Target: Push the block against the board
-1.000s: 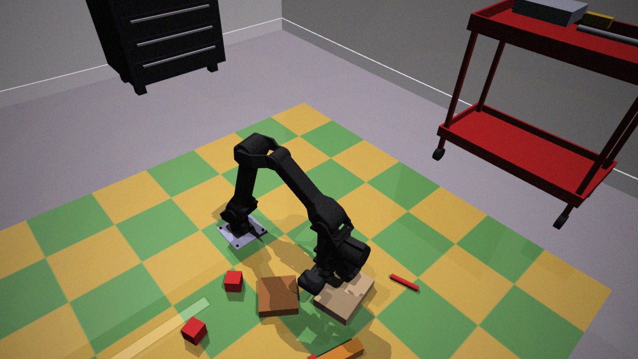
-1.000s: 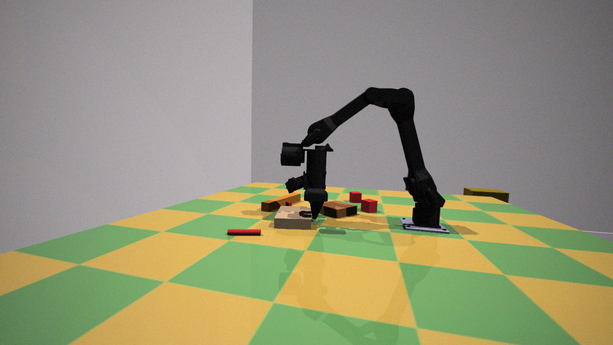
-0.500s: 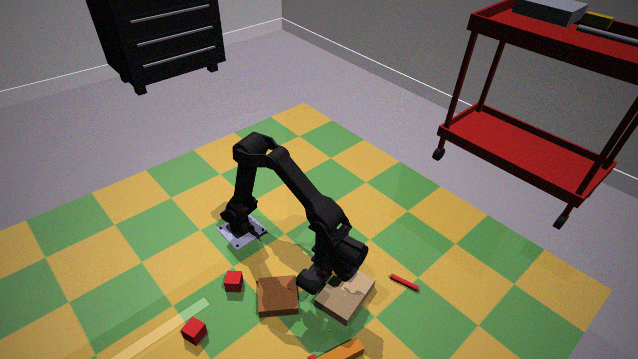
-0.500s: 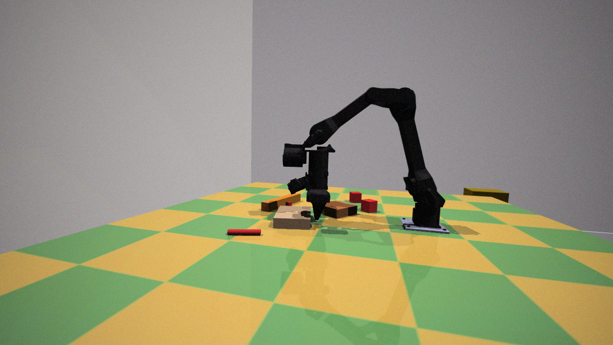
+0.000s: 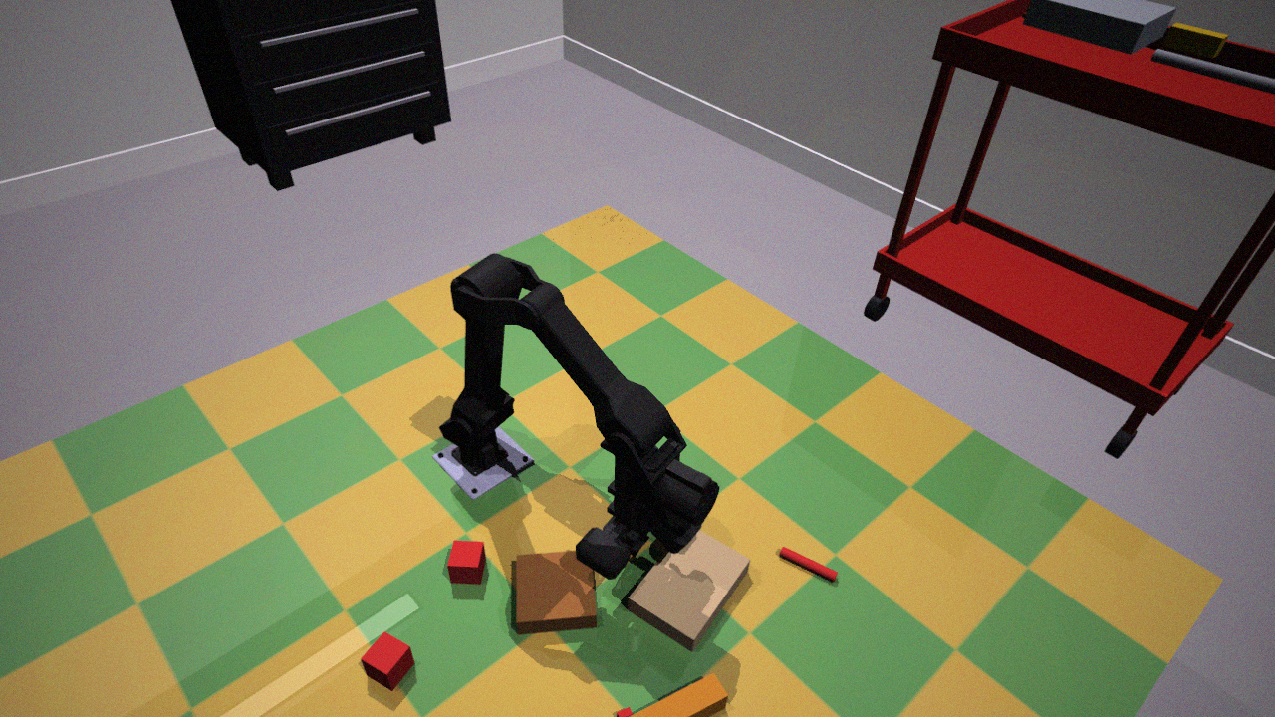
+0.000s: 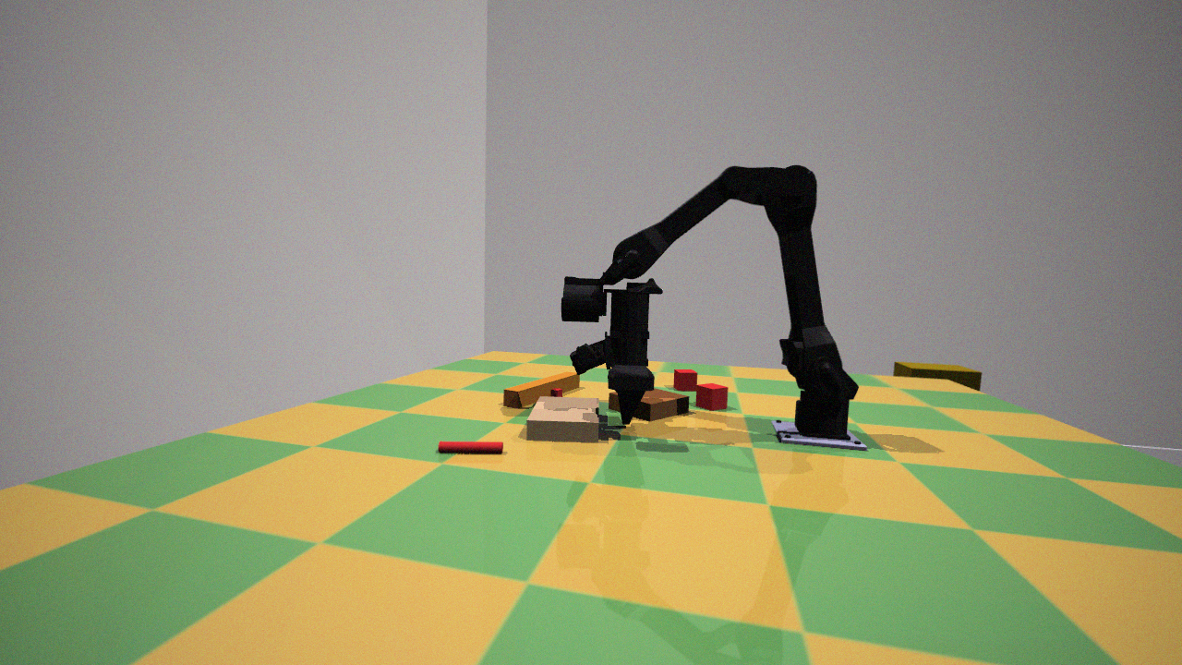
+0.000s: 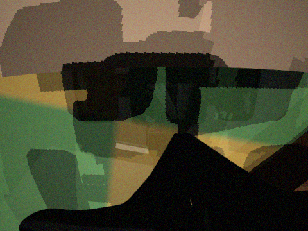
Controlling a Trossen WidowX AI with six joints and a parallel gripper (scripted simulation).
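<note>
The brown square block (image 5: 554,593) (image 6: 661,404) (image 7: 289,167) lies flat on the mat. The pale tan board (image 5: 699,580) (image 6: 562,428) (image 7: 256,42) lies flat to its right in the top view, turned at an angle to it. A gap of green mat shows between them. My gripper (image 5: 612,567) (image 6: 627,419) (image 7: 181,141) is shut and empty, pointing down low over the mat between the two. In the wrist view its tip is apart from the board's near side, with shadow between. The gripper body hides part of the board's far end in the top view.
Two red cubes (image 5: 466,563) (image 5: 388,661) (image 6: 711,396) (image 6: 685,380) lie beyond the block's left side. An orange bar (image 5: 690,699) (image 6: 543,390) lies near the front, with a small red piece beside it. A red rod (image 5: 807,564) (image 6: 470,447) lies right of the board.
</note>
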